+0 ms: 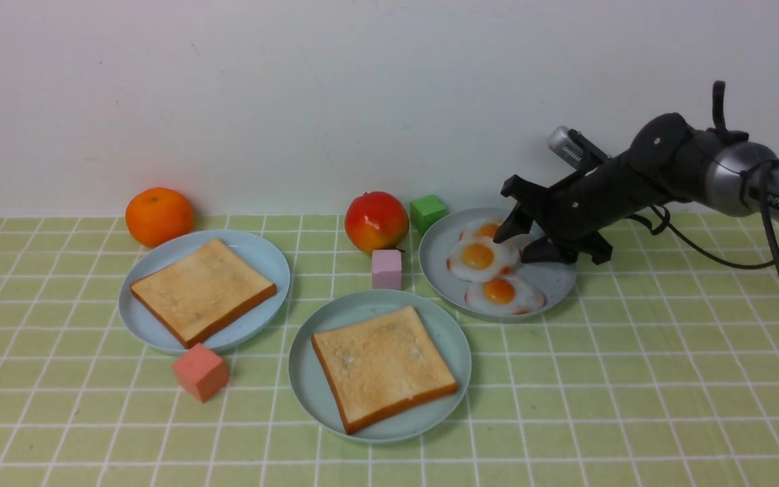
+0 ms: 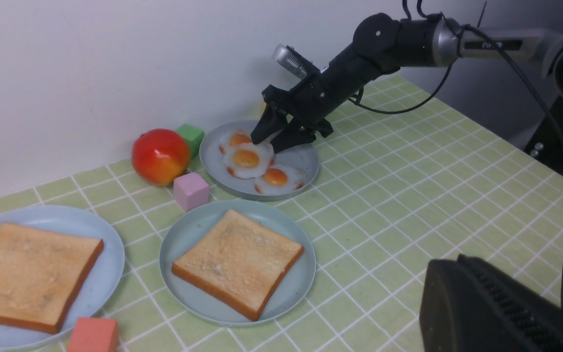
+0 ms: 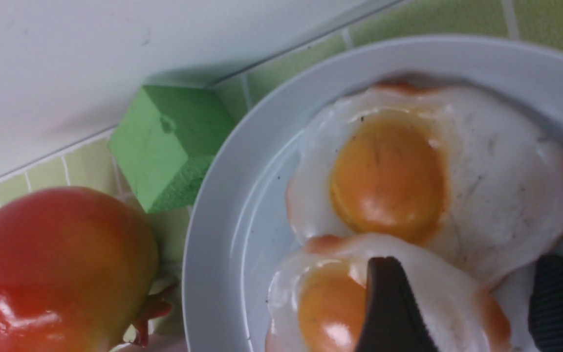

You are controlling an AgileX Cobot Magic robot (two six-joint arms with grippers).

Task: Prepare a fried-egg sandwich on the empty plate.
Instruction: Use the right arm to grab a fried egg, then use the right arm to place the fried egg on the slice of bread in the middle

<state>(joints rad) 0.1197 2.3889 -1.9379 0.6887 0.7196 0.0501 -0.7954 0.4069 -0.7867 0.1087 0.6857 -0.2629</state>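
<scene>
Eggs first: three of them lie crowded on the greyer blue plate [image 1: 560, 279] right under my right gripper [image 1: 523, 243], whose jaws stand apart with nothing held. The middle fried egg [image 1: 481, 258] is the one I am on. One finger [image 3: 389, 303] hangs over its white just beside the yolk, and the other finger [image 3: 560, 303] is past its edge, over bare plate. Whether either pad already touches, I cannot tell.

To do this well, I judge I should come down until the outer finger meets the plate beside the white. Then I should close slowly on the thin rim, not on the glossy yolk, which would likely slip. The far egg [image 3: 433, 186] beyond my fingertips and the near egg [image 1: 503, 293] behind them both touch mine. A straight, slow lift should keep them from dragging along.

The mint-green plate [image 1: 305, 385] lies nearer to me and to the left of my gripper, already bearing one toast slice [image 1: 383, 365]. The egg belongs flat on it, yolk up. I would carry it high enough to clear the pink block [image 1: 387, 268] near that path.

The second toast slice [image 1: 201, 291] waits farther left on the sky-blue plate [image 1: 268, 260]. Only a dark part of my left gripper [image 2: 501, 308] shows, and its state I cannot tell.
</scene>
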